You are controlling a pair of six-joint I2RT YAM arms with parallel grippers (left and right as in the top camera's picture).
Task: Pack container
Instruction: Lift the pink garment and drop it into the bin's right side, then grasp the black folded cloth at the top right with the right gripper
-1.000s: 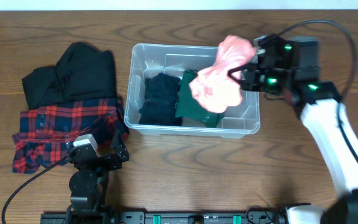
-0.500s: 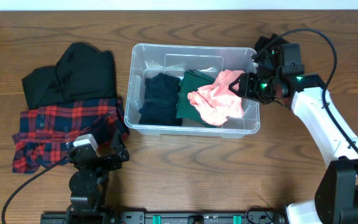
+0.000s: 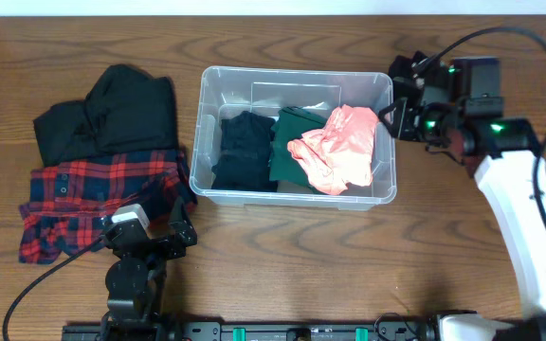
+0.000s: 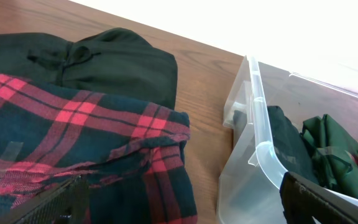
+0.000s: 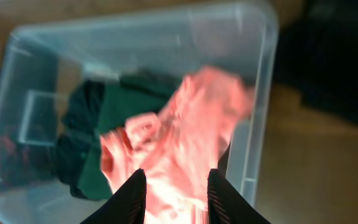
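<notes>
The clear plastic container (image 3: 198, 142) stands mid-table and holds a black garment (image 3: 243, 150), a dark green garment (image 3: 289, 144) and a pink garment (image 3: 337, 147) on its right side. My right gripper (image 3: 390, 118) hovers at the container's right rim, open and empty. In the right wrist view its fingers (image 5: 176, 186) are spread above the pink garment (image 5: 185, 124) inside the container (image 5: 269, 62). My left gripper (image 3: 184, 220) rests open near the front edge, left of the container (image 4: 257, 118).
A red-and-black plaid shirt (image 3: 93, 194) and a black hoodie (image 3: 112, 118) lie left of the container. Both show in the left wrist view, the plaid shirt (image 4: 73, 130) in front of the hoodie (image 4: 104, 62). Bare wooden tabletop (image 3: 349, 256) lies in front.
My right gripper lowered the pink garment into the container, let it go and drew back to the right. The left arm has not moved.
</notes>
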